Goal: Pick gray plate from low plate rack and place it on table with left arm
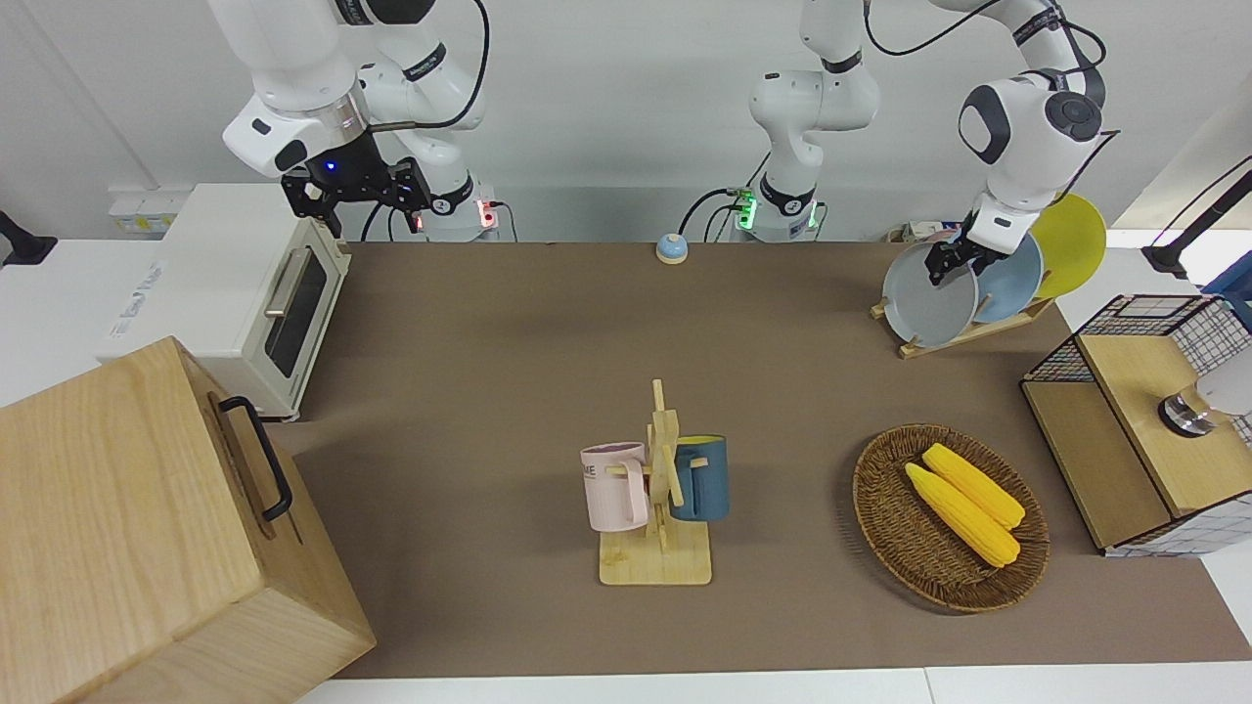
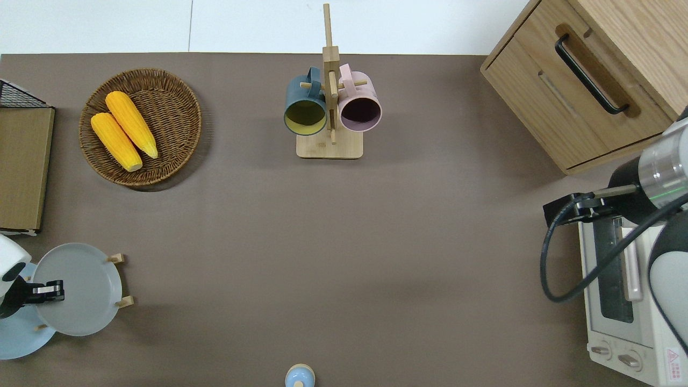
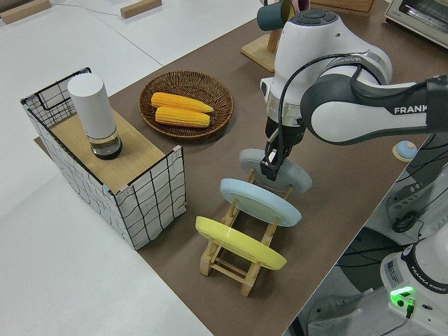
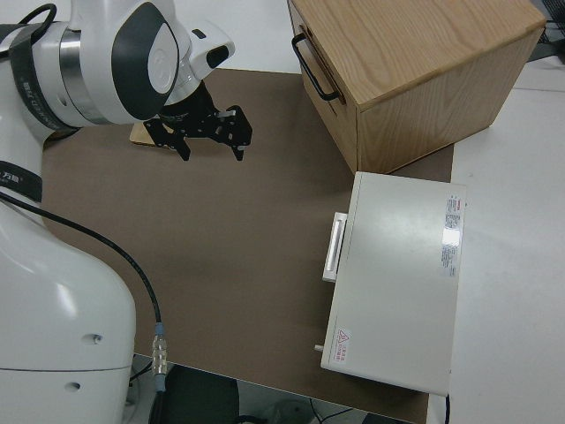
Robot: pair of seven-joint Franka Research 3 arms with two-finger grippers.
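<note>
The gray plate (image 1: 924,298) stands slanted in the slot of the low plate rack (image 1: 963,335) farthest from the robots, at the left arm's end of the table (image 1: 489,342). It also shows in the overhead view (image 2: 80,301) and the left side view (image 3: 297,180). My left gripper (image 1: 947,264) points down at the plate's upper rim, as the overhead view (image 2: 48,290) and the left side view (image 3: 269,164) show. My right gripper (image 1: 360,207) is parked and open (image 4: 212,150).
A light-blue plate (image 1: 1007,284) and a yellow plate (image 1: 1076,244) stand in the same rack. A basket with two corn cobs (image 1: 949,513), a mug stand (image 1: 657,489), a wire crate (image 1: 1144,420), a toaster oven (image 1: 235,293), a wooden cabinet (image 1: 137,528) and a small bell (image 1: 671,248) are on the table.
</note>
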